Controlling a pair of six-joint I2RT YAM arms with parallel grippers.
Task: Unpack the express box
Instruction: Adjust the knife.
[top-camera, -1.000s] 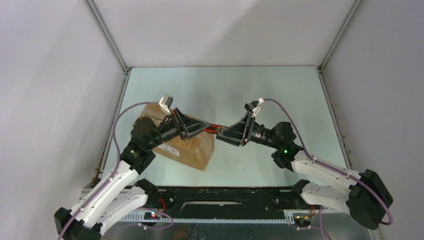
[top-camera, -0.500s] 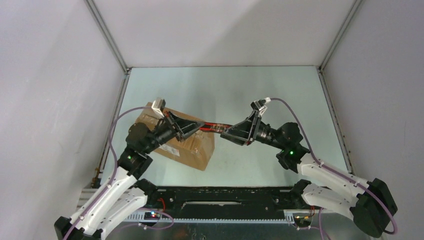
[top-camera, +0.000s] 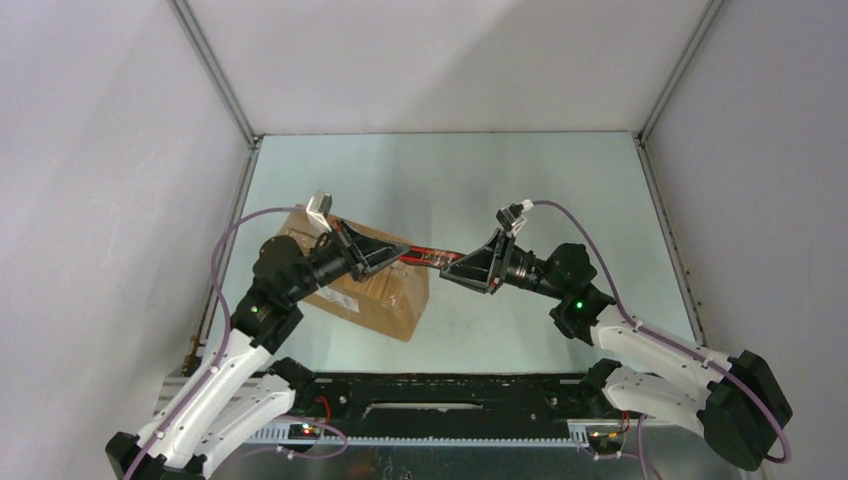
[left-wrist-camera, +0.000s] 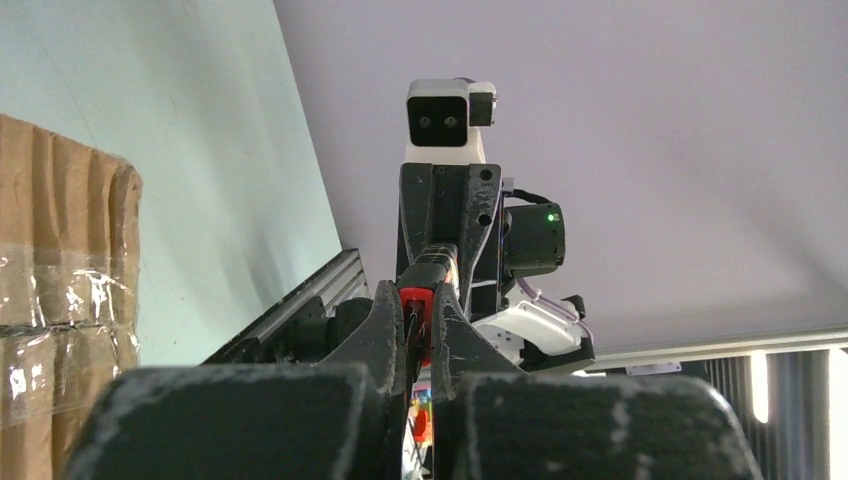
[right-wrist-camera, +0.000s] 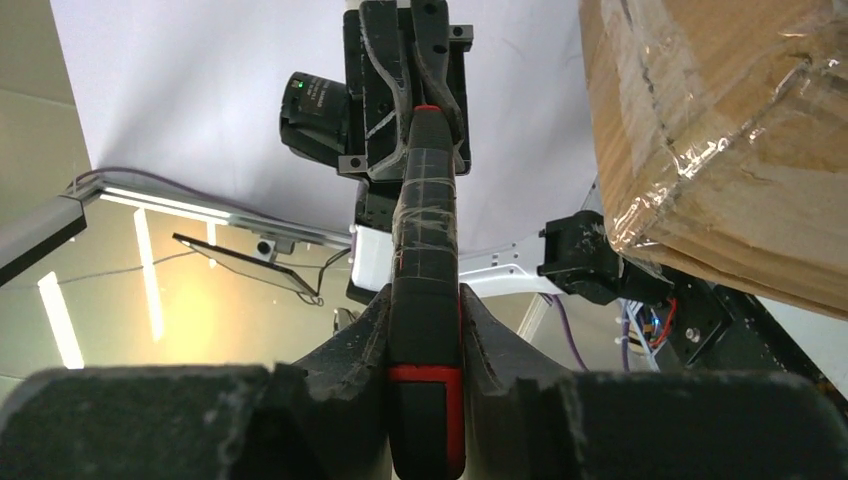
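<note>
The express box (top-camera: 385, 298), brown cardboard with clear tape, lies left of centre on the table and shows at the edge of both wrist views (left-wrist-camera: 60, 280) (right-wrist-camera: 720, 150). A red-and-black cutter (top-camera: 428, 256) hangs level in the air just right of the box's top, held between both arms. My left gripper (top-camera: 408, 250) is shut on its red end (left-wrist-camera: 418, 300). My right gripper (top-camera: 446, 268) is shut on its black handle (right-wrist-camera: 425, 230). The two grippers face each other tip to tip, above the table.
Pale walls close in the table (top-camera: 520, 180) on the left, back and right. A black rail (top-camera: 430, 395) with the arm bases runs along the near edge. The left arm (top-camera: 280, 290) reaches over the box.
The right arm drew back a little and came in again, and its jaws closed on the cutter's handle. The left jaws closed on the other end. The box has not moved.
</note>
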